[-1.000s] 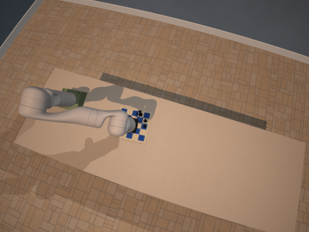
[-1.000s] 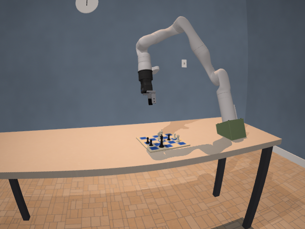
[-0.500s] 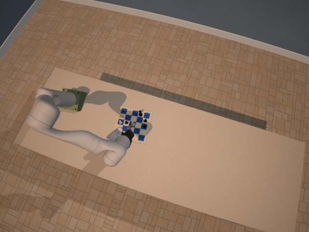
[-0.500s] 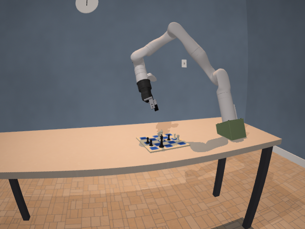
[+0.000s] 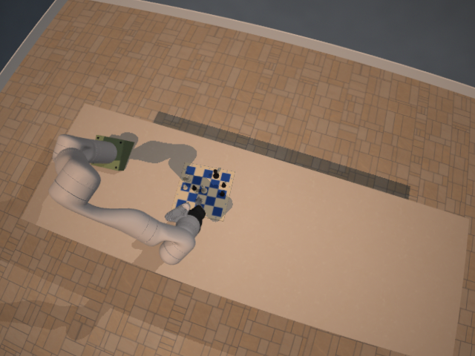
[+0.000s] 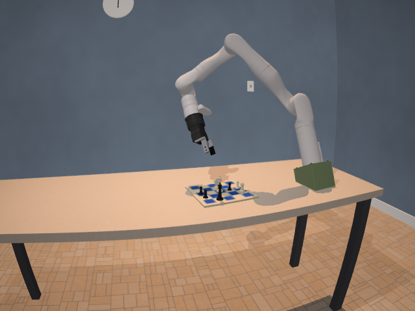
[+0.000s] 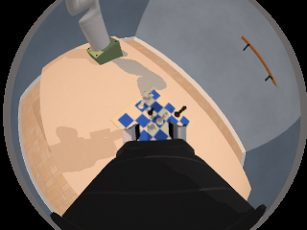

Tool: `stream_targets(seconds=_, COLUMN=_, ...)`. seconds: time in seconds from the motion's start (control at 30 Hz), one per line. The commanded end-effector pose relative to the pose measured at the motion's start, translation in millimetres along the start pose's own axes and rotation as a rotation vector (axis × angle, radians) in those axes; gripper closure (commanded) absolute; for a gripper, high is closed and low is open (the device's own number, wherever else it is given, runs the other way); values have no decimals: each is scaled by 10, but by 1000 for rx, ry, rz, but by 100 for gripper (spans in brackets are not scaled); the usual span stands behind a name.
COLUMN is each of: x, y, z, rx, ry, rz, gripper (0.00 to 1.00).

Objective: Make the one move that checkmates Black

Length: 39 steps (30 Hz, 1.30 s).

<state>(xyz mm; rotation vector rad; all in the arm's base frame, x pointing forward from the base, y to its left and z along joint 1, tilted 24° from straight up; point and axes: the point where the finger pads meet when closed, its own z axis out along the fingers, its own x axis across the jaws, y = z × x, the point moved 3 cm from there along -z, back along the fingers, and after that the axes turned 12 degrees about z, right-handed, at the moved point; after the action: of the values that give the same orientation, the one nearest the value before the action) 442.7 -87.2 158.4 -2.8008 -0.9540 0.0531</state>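
Note:
A small blue-and-cream chessboard point(image 5: 208, 191) lies on the table, also in the exterior view point(image 6: 222, 195) and the wrist view point(image 7: 153, 119). Several black pieces stand on it, among them a tall one point(image 6: 219, 193) at the near side and smaller ones point(image 6: 200, 191). A few white pieces point(image 6: 241, 186) stand toward the far right side. My gripper point(image 6: 209, 148) hangs open and empty well above the board's far part. In the wrist view the fingers frame the board from afar.
The arm's green base block point(image 6: 314, 175) stands on the table to the right of the board. The table edge runs close in front of the board. A round clock point(image 6: 117, 6) hangs on the back wall.

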Motion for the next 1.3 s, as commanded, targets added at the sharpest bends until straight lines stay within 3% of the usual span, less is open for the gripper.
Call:
stream_targets(seconds=0.0, x=-16, y=19, z=14, rx=3, ry=-1, rz=6, gripper=0)
stream_targets(seconds=1.27, x=-247, y=410, z=169, rx=65, ry=32, rz=290, gripper=0)
